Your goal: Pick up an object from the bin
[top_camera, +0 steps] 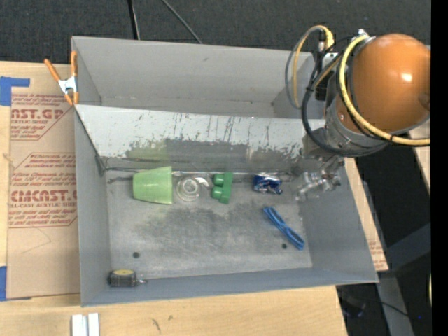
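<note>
Crumpled blue-and-white wrapper [267, 183] lay on the bin [210, 75] floor at the foot of the far wall, toward the right. The gripper [313, 186] hung just to its right, near it but apart, low beside the bin's right wall. Whether the gripper was spread or pressed together I could not tell, since its metal parts blended into the grey behind them. Left of the wrapper, along the same wall foot, lay a small dark green block [222, 187], then a clear round thing [187, 187] whose kind was hard to make out. Just beside that lay a pale green cup [154, 185] on its side, its wider end toward the clear thing. Toward the front, below the wrapper and the gripper, a narrow blue strip-like thing [283, 227] lay slantwise on open floor, apart from both. In the front left corner sat a small dark thing [122, 278] with a yellowish end, too small to identify. An orange dome [388, 82] covered the wrist above the gripper, with yellow and black cables [308, 61] looped around it. Together they hid the bin's far right corner. The bin was grey metal, its floor scuffed and its far wall streaked with vertical scratches. A pale wooden tabletop [231, 313] showed along the front rim, and dark flooring [245, 12] lay beyond the far one.
</note>
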You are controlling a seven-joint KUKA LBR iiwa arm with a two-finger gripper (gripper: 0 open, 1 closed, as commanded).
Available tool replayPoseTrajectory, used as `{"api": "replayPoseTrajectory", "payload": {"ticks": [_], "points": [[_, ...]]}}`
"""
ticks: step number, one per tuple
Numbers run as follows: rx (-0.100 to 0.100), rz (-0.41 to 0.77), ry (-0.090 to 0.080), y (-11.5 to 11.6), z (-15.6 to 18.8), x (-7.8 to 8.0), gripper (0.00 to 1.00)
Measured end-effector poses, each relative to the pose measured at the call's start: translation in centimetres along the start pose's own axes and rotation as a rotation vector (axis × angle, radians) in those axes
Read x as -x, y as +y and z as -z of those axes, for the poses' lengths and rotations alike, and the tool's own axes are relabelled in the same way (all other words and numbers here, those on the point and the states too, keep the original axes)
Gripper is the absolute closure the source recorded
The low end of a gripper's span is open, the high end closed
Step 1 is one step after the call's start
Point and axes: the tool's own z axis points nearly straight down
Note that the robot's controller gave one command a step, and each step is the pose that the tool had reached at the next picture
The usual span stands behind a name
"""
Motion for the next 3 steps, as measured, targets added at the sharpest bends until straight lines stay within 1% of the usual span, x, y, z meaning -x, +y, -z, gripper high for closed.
{"api": "replayPoseTrajectory", "payload": {"ticks": [1, 2, 3], "points": [[0.005, 0.0, -0.002, 0.1, -0.2, 0.0, 0.0], [0.014, -0.107, -0.002, 0.8, -14.6, -2.0, 0.0], [0.009, 0.236, -0.003, -1.9, -19.4, -1.9, 0.0]]}}
